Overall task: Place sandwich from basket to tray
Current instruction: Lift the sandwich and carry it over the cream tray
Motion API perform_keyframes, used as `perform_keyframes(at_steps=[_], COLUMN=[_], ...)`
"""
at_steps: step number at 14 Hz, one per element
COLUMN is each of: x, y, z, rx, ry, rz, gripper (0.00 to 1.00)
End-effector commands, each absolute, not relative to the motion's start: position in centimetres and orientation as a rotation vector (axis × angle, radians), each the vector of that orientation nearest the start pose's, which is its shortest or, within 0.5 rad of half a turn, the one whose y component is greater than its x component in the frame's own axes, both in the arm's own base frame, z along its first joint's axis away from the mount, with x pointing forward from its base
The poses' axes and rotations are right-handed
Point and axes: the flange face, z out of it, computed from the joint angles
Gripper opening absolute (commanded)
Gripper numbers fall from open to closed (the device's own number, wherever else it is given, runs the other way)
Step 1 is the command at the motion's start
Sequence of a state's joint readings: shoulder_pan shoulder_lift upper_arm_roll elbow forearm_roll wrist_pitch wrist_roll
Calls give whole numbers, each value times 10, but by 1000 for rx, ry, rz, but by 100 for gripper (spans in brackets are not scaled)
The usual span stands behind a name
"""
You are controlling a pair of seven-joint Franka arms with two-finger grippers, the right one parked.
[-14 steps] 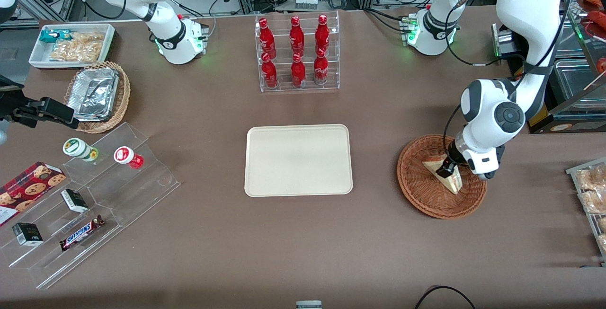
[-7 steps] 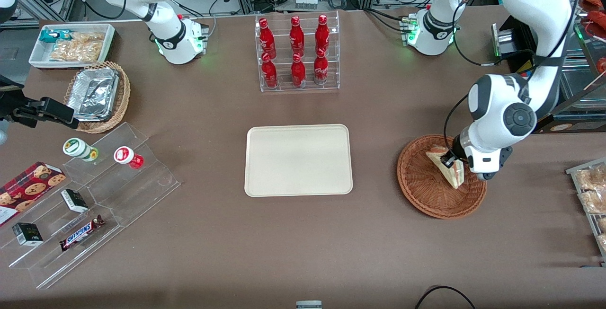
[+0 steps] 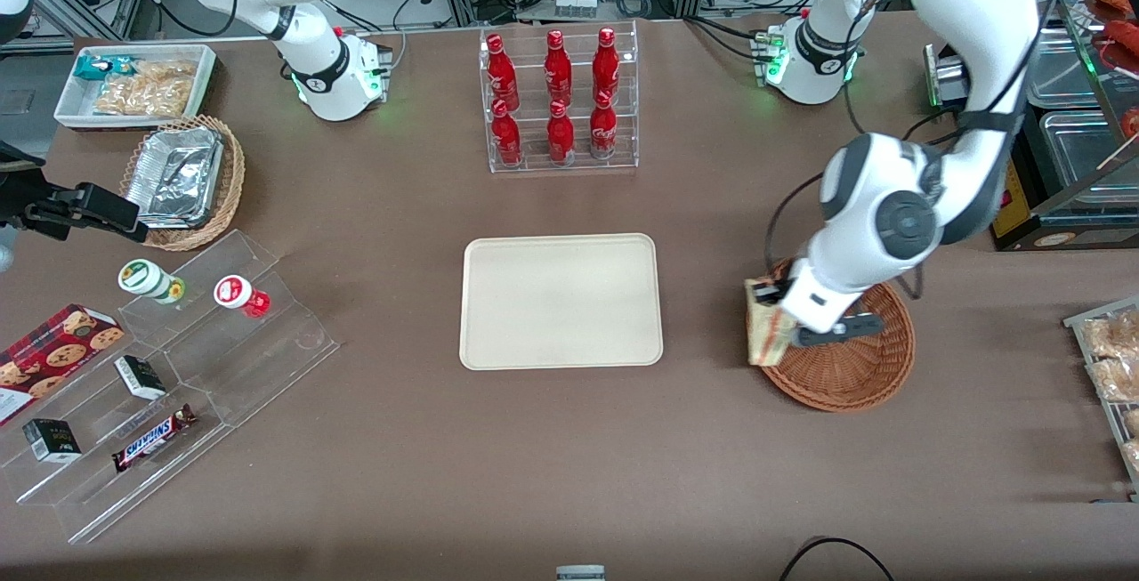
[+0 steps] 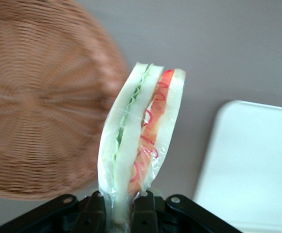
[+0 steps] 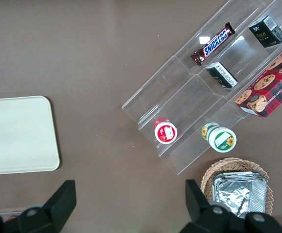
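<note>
In the left wrist view, the sandwich (image 4: 140, 141) is seen clamped by its lower end between the two black fingers (image 4: 93, 216) of the end effector (image 4: 117, 213), so the end effector is closed on the wedge and the wrapped layers of green and red filling stand edge-on above it. In the front view the sandwich (image 3: 768, 332) is held clear of the weave, over the rim of the basket (image 3: 854, 376) on the side that faces the tray (image 3: 561, 301). The basket is otherwise seen to hold nothing. A strip of bare tabletop (image 3: 703, 314) lies between basket and tray, and the tray carries nothing.

The step in hand is judged to be the carry across to the tray. It would be done well if the height were kept until the wedge is over the tray's middle, since a low pass could catch the basket rim or the tray's raised edge. The clamp should be held steady, because the soft bread and slick wrap are likely to slip. The wedge should be lowered until it rests on the tray before release
</note>
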State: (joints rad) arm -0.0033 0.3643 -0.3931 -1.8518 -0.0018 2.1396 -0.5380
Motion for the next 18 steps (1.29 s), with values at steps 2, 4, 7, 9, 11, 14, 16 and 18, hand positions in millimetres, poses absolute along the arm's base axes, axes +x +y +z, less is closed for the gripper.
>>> perform_keyframes(at_steps=[2, 4, 7, 9, 11, 14, 16, 18], x=[587, 575, 559, 547, 537, 520, 518, 514], y=[-331, -388, -456, -494, -525, -553, -553, -555], z=[329, 322, 307, 293, 280, 262, 255, 255], rx=[-3212, -3202, -3187, -3167, -3152, -3110, -3107, -3104], ry=[-258, -283, -333, -364, -473, -471, -438, -423], rz=[151, 129, 78, 22, 2, -17, 2, 37], gripper=[1, 1, 1, 1, 1, 1, 0, 0])
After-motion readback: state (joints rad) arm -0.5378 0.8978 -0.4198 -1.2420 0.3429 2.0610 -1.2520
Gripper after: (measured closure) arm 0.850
